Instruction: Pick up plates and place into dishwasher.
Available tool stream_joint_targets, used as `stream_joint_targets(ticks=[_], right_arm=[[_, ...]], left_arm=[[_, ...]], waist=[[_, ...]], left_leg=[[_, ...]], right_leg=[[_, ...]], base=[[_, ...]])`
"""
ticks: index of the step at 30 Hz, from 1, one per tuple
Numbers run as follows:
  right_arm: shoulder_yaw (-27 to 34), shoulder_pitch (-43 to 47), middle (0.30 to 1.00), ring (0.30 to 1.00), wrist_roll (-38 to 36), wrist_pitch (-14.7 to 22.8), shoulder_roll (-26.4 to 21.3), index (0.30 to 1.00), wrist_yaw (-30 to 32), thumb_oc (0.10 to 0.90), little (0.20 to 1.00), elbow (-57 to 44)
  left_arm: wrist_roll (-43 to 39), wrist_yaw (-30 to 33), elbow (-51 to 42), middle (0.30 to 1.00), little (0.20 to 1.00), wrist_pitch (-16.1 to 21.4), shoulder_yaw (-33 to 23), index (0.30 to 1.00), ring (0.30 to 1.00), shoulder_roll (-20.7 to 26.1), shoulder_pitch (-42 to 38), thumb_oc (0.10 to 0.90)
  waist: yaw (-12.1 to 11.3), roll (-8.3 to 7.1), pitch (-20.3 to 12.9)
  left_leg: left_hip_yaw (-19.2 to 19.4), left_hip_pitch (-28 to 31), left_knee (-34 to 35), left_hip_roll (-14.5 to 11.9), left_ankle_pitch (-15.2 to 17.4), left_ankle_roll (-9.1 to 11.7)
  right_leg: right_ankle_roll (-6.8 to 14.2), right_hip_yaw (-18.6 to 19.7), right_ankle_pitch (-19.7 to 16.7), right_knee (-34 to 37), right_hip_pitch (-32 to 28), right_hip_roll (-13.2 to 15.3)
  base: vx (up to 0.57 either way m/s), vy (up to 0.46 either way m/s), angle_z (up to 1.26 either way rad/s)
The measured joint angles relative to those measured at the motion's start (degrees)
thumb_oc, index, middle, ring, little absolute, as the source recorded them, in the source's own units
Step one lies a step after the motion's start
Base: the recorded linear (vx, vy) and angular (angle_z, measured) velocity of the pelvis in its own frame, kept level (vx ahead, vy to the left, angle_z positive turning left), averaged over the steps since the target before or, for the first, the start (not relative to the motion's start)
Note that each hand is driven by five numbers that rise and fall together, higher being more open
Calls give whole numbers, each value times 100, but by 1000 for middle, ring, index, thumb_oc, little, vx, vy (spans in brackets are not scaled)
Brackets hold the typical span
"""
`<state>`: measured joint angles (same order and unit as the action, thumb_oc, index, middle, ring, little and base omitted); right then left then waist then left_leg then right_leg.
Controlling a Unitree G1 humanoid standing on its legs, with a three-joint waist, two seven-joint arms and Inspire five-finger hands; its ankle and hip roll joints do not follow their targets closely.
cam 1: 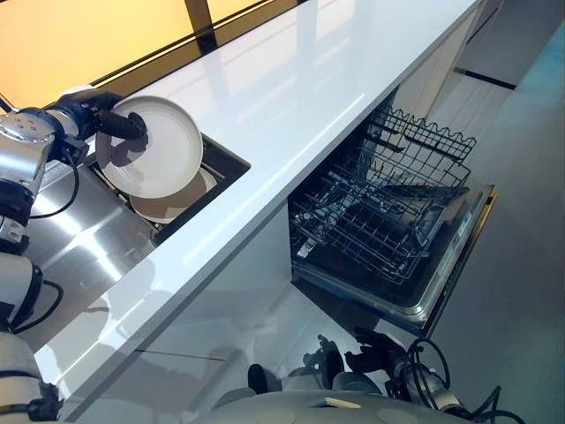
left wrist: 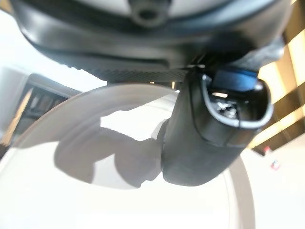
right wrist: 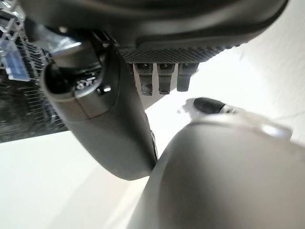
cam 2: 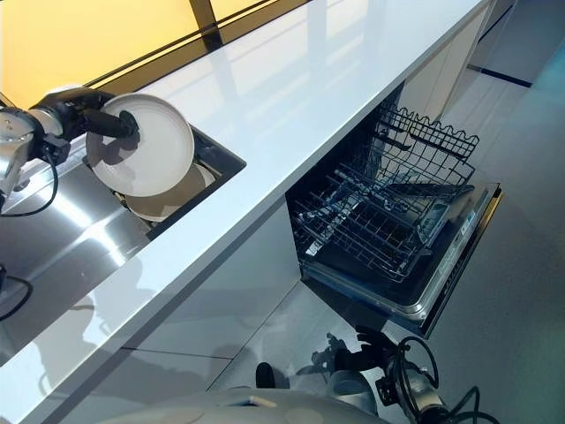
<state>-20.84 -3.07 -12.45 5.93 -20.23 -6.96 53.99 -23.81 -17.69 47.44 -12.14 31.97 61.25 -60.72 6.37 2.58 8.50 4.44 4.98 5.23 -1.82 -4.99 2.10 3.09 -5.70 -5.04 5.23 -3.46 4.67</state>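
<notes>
Your left hand point(cam 1: 113, 124) is clamped on the rim of a white plate point(cam 1: 154, 146), thumb across its face, holding it tilted above the sink point(cam 1: 225, 159) with more plates point(cam 1: 172, 205) stacked below it. Treat the plate as rigid, glazed and probably slick; it looks like ceramic, so it should be fairly heavy for a rim pinch and will chip or shatter if it drops or knocks the sink edge. The rim is the only real place to take hold; keep the thumb well onto the flat face so the disc cannot swivel.

The counter point(cam 1: 291, 97) is a glossy white slab, smooth and reflective, beside a brushed steel draining board point(cam 1: 84, 243). The dishwasher point(cam 1: 402, 296) stands open to your right, its door dropped and a dark wire rack point(cam 1: 380, 212) pulled out, with thin upright tines for the plate to slot between.

Your right hand point(right wrist: 102, 124) hangs low by the dishwasher; its fingers look loose, gripping nothing.
</notes>
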Motion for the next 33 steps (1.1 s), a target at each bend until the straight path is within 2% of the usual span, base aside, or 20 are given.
stream_joint_targets(ticks=[3,5,10,14,15,20,23,25,27,28,33], right_arm=[[-18,-279,900,900,-499,-245,-265,900,-1022,800,900,-1135],[-57,-367,900,900,-902,-431,-433,900,-1886,800,900,-1863],[24,-419,900,900,-1434,-706,-865,900,-2894,800,900,-3139],[490,-440,900,900,-1947,-1005,-1301,900,-3763,800,900,-3888],[722,-509,900,900,-2131,-1107,-1466,900,-3883,800,900,-4257],[1662,-562,900,900,-2912,-1461,-1511,900,-4000,800,900,-5048],[2061,-565,900,900,-3383,-1626,-1474,900,-3940,800,900,-5341],[2437,-555,900,900,-3882,-1646,-1255,900,-3707,800,900,-5501],[2767,-524,900,900,-4326,-1612,-970,900,-3304,800,900,-5594],[2945,-461,900,900,-4507,-1453,-738,900,-2958,800,900,-5668],[2951,-289,900,900,-4532,-874,-324,900,-2086,800,900,-6381]], left_arm=[[-276,691,-242,300,200,234,-23,300,300,0,0,100],[-357,1189,-404,300,200,633,-35,300,300,2,-1,100],[-548,1936,-1015,300,200,1370,-161,300,300,26,12,100],[-695,2343,-2069,300,200,1894,-914,300,300,16,497,100],[-717,2470,-2566,300,200,1995,-1283,300,300,-38,858,100],[-503,2578,-3785,300,200,2326,-1889,300,300,-311,1948,100],[-267,2585,-3973,300,200,2644,-2142,300,300,-520,2489,100],[-77,2582,-3981,300,200,2856,-2379,300,300,-775,2888,100],[-18,2577,-3980,300,200,2877,-2503,300,300,-992,3057,100],[114,2576,-3980,300,200,2888,-2615,300,300,-1135,3170,100],[599,2662,-4023,300,200,2888,-2657,300,300,-1407,3205,100]], waist=[[23,-17,-10],[46,-42,-25],[92,-129,-77],[154,-280,-167],[180,-296,-177],[237,-330,-207],[324,-326,-213],[354,-321,-217],[373,-321,-217],[399,-320,-217],[477,-312,-222]], left_leg=[[-3,3,0,-8,-6,7],[-3,3,4,-20,-9,14],[15,4,3,-18,-3,22],[64,31,4,-25,18,29],[77,44,4,-20,26,22],[194,103,14,-25,59,24],[259,133,14,-25,71,20],[341,172,13,-30,98,25],[395,199,13,-31,123,27],[463,231,7,-30,140,25],[548,261,-10,-25,184,16]], right_leg=[[-7,1,-5,0,-3,-12],[-11,0,-7,0,-4,-26],[-11,13,-7,-1,0,-30],[-11,60,-6,0,1,-40],[-10,72,-6,0,1,-34],[-8,206,-5,0,7,-48],[-1,276,-9,1,13,-49],[4,363,-13,1,25,-63],[6,412,-14,1,28,-69],[4,490,-16,1,33,-76],[11,665,-49,0,83,-89]], base=[[-15,-54,0],[-7,-40,-1],[0,0,0],[-26,-5,-7],[-35,-1,-8],[-39,-2,-13],[-21,4,-13],[-5,18,-21],[-15,25,-21],[-13,21,-19],[-29,34,-19]])
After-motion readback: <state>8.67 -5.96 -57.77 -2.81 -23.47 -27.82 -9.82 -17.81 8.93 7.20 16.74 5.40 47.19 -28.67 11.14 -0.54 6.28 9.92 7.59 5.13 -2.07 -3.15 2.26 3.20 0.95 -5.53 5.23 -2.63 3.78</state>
